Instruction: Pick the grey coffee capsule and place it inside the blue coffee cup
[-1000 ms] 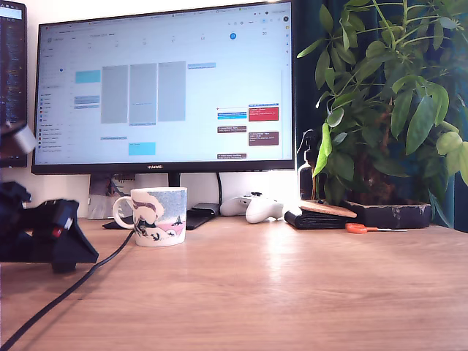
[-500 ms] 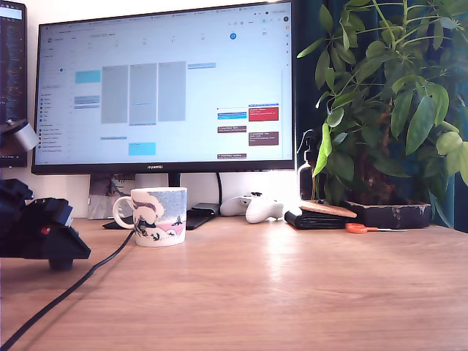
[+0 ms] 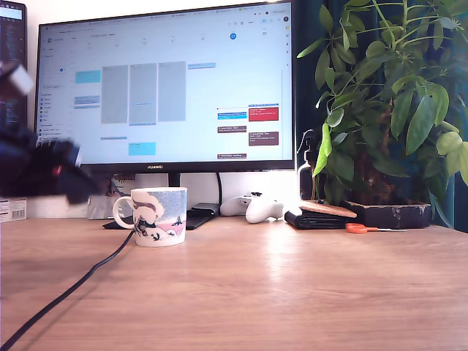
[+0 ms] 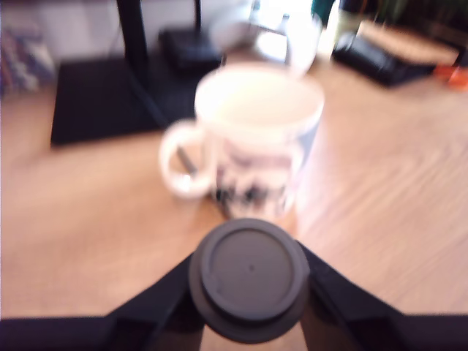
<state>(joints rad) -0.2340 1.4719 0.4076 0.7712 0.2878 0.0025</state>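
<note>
Grey coffee capsule [image 4: 250,276] sits pinched btwn gripper [image 4: 250,307] jaws, closed on its sides under the rim, off the desk, short of blue coffee cup [image 4: 252,139]. Prob light, rigid, slick; squeeze gently.

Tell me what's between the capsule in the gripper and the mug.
Only wooden desk and a bit of black cable show between the capsule, held in the gripper, and the mug in the wrist view.

The black gripper [image 4: 250,311] clasps the dark grey round coffee capsule [image 4: 249,276] by its sides. Beyond it, a blurred white-handled ceramic mug [image 4: 252,139] stands upright on the wooden desk [image 4: 380,197]. A black stand base [image 4: 110,95] lies farther off.
</note>
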